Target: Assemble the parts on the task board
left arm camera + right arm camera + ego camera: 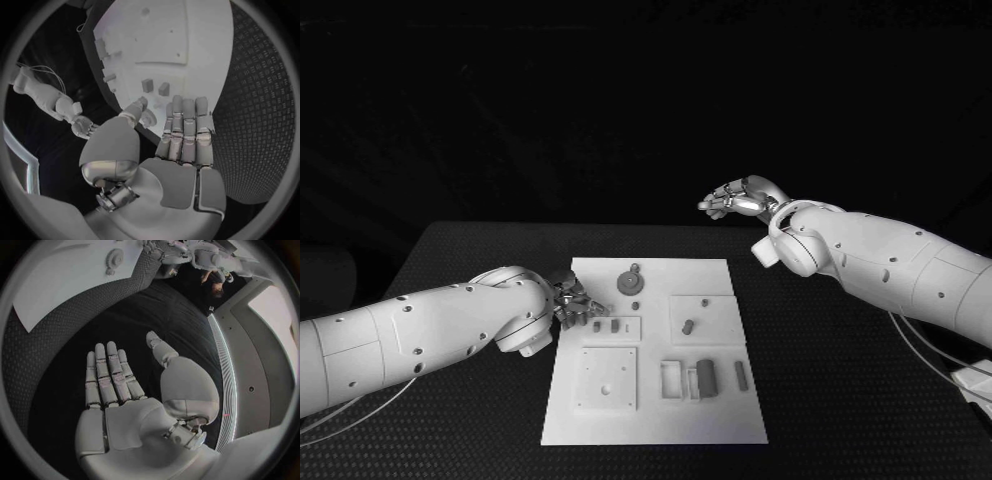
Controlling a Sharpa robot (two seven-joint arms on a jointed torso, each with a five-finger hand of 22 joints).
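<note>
The white task board lies in the middle of the black table. On it are a round toothed part, two small blocks, a short peg and dark bars near the front. My left hand is at the board's left edge. In the left wrist view this hand holds nothing, its fingers straight and pointing over the board toward the two blocks. My right hand is raised beyond the board's far right corner. In its own wrist view it is flat and holds nothing.
A square white plate sits in the board's front left, and a raised square carries the peg. Black table surrounds the board on both sides. In the right wrist view the board and toothed part lie far from the hand.
</note>
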